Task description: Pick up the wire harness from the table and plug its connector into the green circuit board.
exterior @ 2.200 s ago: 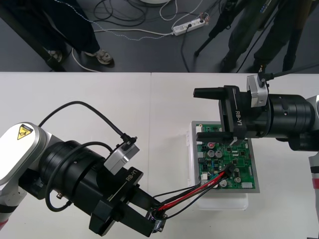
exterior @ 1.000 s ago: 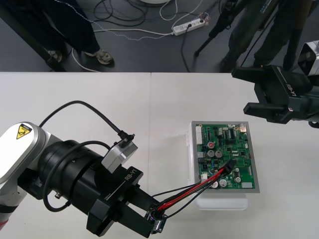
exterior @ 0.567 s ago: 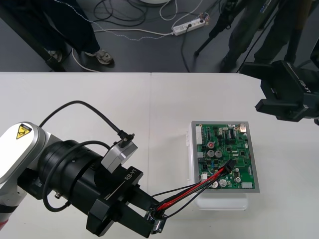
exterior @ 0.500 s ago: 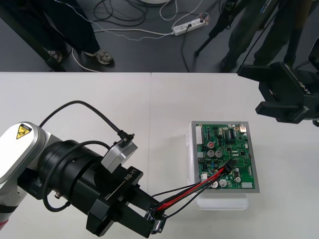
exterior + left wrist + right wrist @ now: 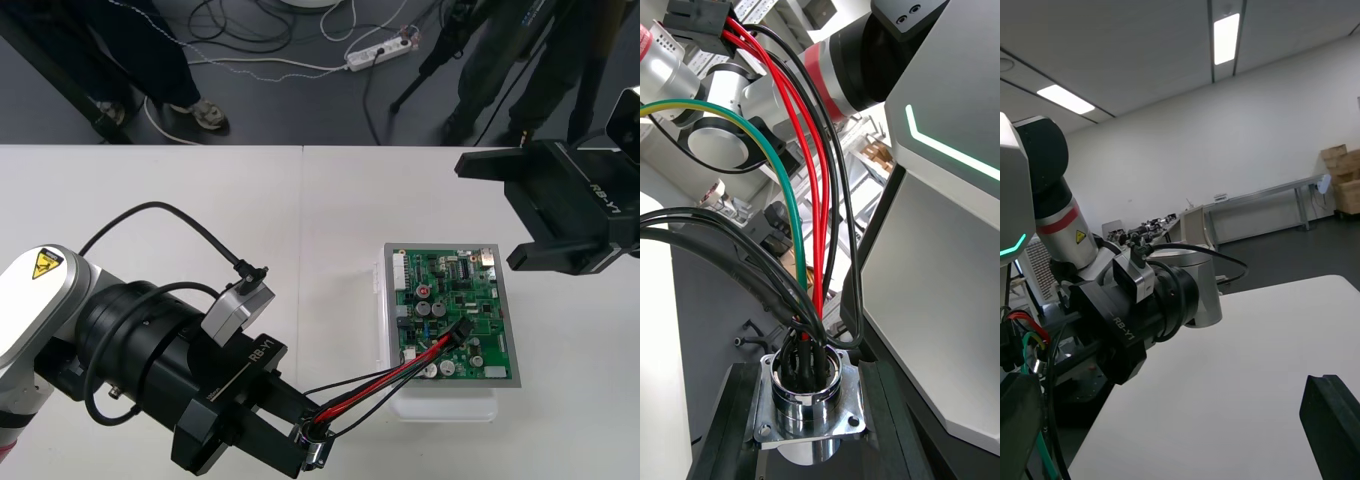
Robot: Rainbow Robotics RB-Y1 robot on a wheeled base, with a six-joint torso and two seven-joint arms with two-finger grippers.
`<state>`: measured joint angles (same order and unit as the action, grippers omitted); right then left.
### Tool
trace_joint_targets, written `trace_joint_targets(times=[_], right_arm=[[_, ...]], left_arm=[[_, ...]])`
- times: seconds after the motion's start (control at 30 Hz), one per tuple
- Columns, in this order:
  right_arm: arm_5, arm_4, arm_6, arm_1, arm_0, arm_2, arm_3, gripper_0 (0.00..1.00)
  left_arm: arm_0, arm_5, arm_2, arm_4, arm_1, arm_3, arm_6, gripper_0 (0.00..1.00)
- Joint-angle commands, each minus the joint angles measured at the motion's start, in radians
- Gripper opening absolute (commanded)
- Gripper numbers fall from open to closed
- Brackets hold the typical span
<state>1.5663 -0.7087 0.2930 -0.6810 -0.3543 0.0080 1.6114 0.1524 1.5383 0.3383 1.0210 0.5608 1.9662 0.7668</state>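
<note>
The socket [image 5: 806,390] of the wire harness [image 5: 365,392] is clamped in the left claw [image 5: 308,447]; its wires [image 5: 405,370] are stretched rightward and away to the plug [image 5: 462,332] in the air above the green circuit board [image 5: 450,285]. The right claw [image 5: 488,213], held apart over the board's far-right corner, is nearer the plug.

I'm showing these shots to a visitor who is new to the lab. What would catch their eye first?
The red and black wires of the wire harness stretch from the left end effector, shut on its metal socket near the table's front edge, up to the black plug in the air above the green circuit board. The right end effector hangs open by the board's far right corner.
</note>
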Motion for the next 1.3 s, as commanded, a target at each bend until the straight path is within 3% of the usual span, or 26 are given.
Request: trace_joint_targets(times=[0.03,0.77,1.3], right_arm=[[0.004,0.048,-0.054,-0.043,0.009,0.089,0.035,1.0],[0.004,0.041,-0.164,-0.131,0.009,0.288,0.131,1.0],[0.004,0.138,-0.179,-0.058,0.049,0.3,0.131,1.0]], left_arm=[[-0.027,0.033,0.022,-0.021,-0.013,0.028,0.074,0.0],[-0.027,0.033,0.016,-0.03,-0.012,0.028,0.072,0.0],[-0.027,0.033,0.01,-0.036,-0.012,0.023,0.072,0.0]])
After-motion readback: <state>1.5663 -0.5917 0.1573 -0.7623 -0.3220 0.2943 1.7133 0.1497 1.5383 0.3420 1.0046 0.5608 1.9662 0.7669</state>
